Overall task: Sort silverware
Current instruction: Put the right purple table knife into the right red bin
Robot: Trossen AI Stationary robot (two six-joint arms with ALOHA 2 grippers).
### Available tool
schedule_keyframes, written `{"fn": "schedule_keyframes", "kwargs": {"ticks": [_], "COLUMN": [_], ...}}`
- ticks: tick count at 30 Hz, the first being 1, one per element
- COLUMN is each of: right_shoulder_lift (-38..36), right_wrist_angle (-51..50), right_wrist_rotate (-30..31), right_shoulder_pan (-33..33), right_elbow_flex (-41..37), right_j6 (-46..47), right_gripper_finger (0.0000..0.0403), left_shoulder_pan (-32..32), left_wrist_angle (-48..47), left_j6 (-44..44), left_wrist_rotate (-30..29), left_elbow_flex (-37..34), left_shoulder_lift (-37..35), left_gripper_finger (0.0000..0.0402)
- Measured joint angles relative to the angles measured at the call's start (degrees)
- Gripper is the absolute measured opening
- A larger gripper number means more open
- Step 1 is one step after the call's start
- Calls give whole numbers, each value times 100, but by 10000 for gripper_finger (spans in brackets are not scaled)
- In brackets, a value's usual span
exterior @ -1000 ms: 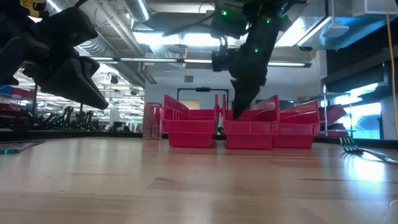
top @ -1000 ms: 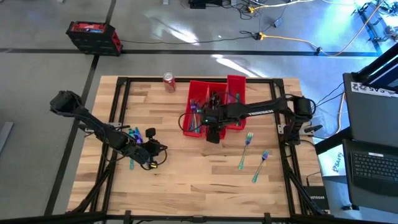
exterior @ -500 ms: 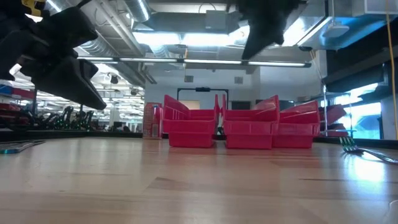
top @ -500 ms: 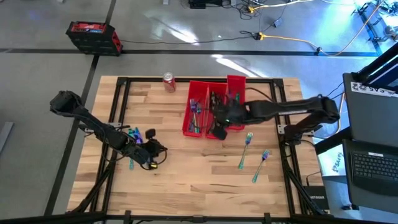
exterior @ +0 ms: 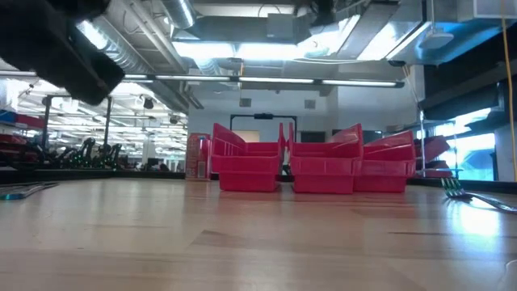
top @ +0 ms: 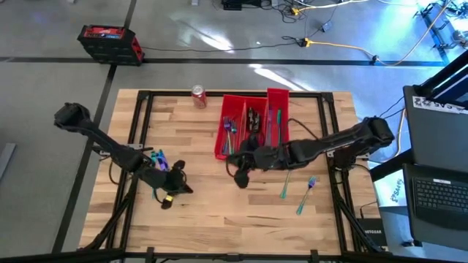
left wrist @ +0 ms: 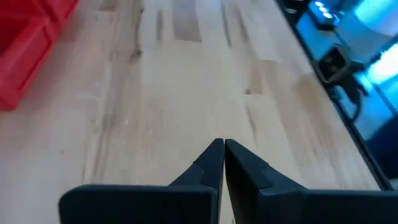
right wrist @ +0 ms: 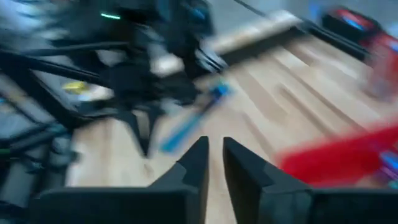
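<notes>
Three red bins (top: pixel 252 124) stand at the table's far middle with silverware in them: teal pieces (top: pixel 229 128) in the left one, dark pieces (top: pixel 254 117) in the middle one. Two iridescent forks (top: pixel 284 190) (top: pixel 306 196) lie flat on the wood at the right. A few teal-blue pieces (top: pixel 158 158) lie at the left, beside my left arm. My left gripper (left wrist: pixel 222 149) hovers shut and empty over bare wood at the near left (top: pixel 175 186). My right gripper (top: pixel 238 174) hangs high in front of the bins, a narrow gap between its fingers (right wrist: pixel 214 152), holding nothing.
A red soda can (top: pixel 198 96) stands at the far edge, left of the bins. A black frame (top: pixel 139 131) runs along the table's sides. A fork (exterior: pixel 472 196) lies at the right in the low view. Bare wood spreads over the near middle (top: pixel 227 212).
My right gripper has risen from the middle bin's near end and swung toward the table's near left, tipping from steeply down toward level. My left gripper has lifted a little and tipped up, staying shut.
</notes>
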Motion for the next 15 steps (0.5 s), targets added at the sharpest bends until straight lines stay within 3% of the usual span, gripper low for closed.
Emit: {"fn": "schedule_keyframes", "kwargs": {"ticks": [6,12,15], "right_shoulder_lift": [371,637,747], "right_wrist_angle": [1349,1812,1926], "right_wrist_rotate": [-480,-1417,-1517], "right_shoulder_pan": [247,312,308], "right_elbow_flex": [0,-4,-4], "right_j6": [-940,-1387,-1502], "right_gripper_finger": [88,97,97], "left_shoulder_pan": [-378,-310,-165], "left_wrist_angle": [-975,-2239,-2706], "left_j6": [239,-796,-1301], "left_wrist_rotate": [-1,-212,-311], "left_elbow_flex": [0,-2,-2], "left_shoulder_lift": [-456,-422,-312], "left_gripper_finger": [0,0,0]}}
